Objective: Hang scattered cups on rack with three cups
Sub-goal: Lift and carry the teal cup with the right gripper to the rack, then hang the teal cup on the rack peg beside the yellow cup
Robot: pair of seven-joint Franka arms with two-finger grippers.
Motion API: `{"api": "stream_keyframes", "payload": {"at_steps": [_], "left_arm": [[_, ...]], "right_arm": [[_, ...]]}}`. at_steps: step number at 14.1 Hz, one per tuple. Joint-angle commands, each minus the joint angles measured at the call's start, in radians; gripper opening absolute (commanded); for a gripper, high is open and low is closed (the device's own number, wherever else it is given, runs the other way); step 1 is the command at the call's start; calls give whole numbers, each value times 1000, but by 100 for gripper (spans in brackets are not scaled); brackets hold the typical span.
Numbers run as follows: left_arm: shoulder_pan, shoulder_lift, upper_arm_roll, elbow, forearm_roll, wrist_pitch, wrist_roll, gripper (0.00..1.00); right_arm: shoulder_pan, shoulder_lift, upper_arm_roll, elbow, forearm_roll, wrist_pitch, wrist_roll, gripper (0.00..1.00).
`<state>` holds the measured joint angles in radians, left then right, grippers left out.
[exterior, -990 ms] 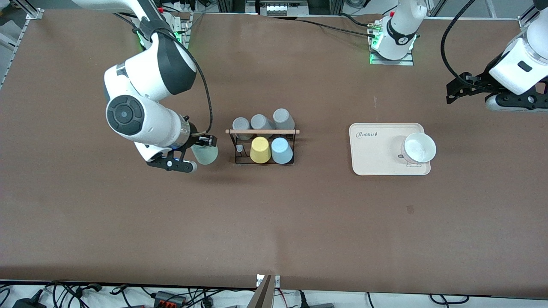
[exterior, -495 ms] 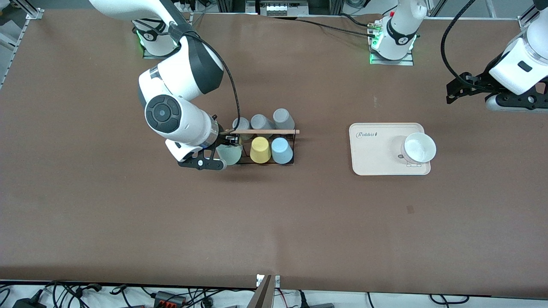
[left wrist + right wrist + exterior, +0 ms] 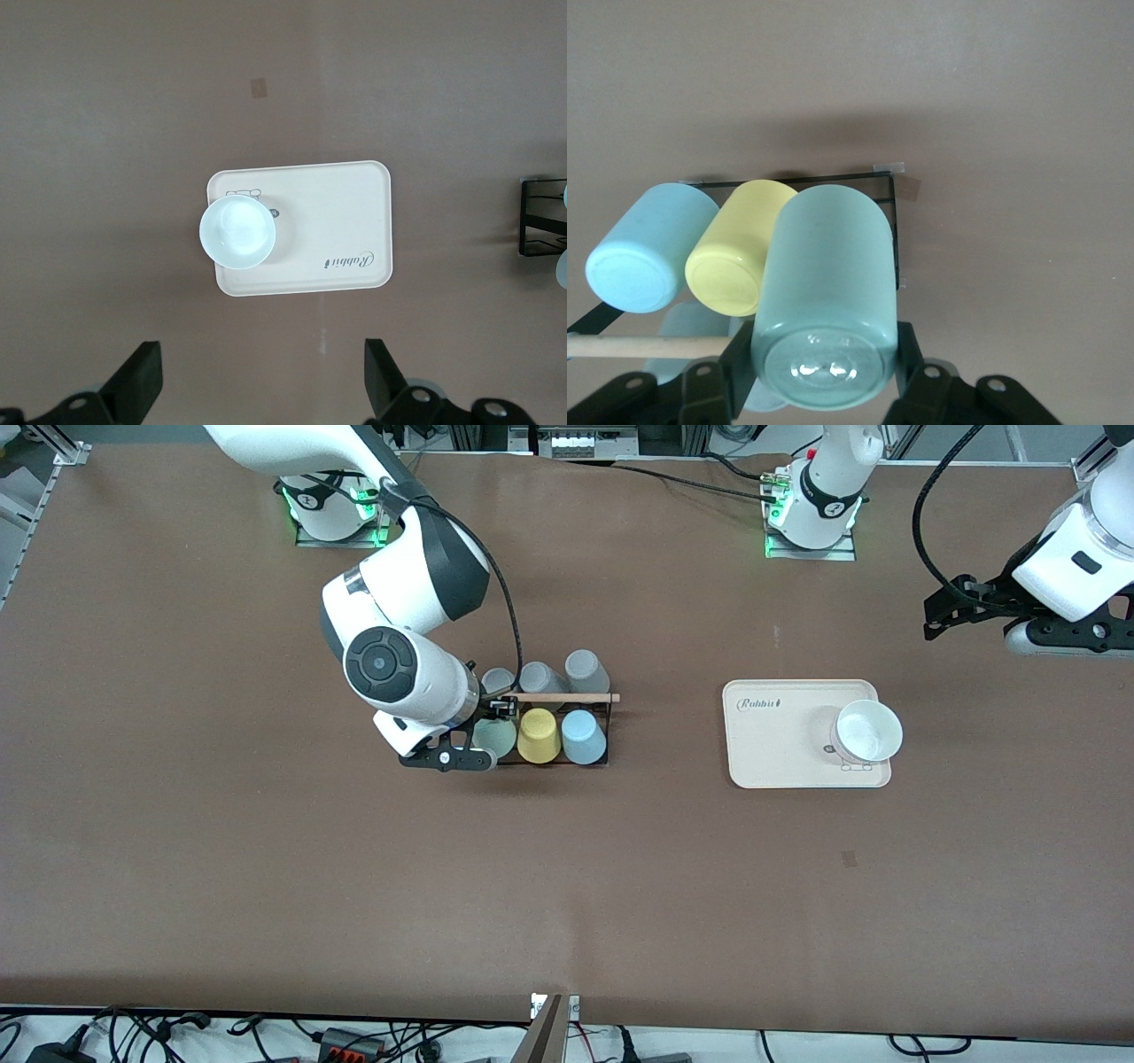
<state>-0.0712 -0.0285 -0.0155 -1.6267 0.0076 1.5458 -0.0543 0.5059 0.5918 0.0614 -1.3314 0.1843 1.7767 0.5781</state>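
Right gripper [image 3: 490,729] clasps the mint cup [image 3: 493,737] over the rack [image 3: 595,763], touching the yellow tumbler [image 3: 538,735].

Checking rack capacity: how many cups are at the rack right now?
6: three grey cups in the row farther from the front camera; yellow cup, blue cup and mint cup, gripped by the right gripper, in the nearer row.

The mint cup [image 3: 824,301], yellow cup [image 3: 735,261], blue cup [image 3: 647,252], grey cups [image 3: 542,677], black rack [image 3: 595,764], cream tray [image 3: 771,740].
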Motion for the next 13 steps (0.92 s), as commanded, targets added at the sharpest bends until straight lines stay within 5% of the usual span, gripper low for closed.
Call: {"api": "stream_keyframes", "payload": {"at_steps": [1,13], "left_arm": [[7,2,-1,10,-15,-9,21,100],[8,2,-1,10,-15,-10,22,100]], "right_arm": [[2,29,-2,34,1,-20,8,28],[22,92,-2,35,1,-10,11,28]]}}
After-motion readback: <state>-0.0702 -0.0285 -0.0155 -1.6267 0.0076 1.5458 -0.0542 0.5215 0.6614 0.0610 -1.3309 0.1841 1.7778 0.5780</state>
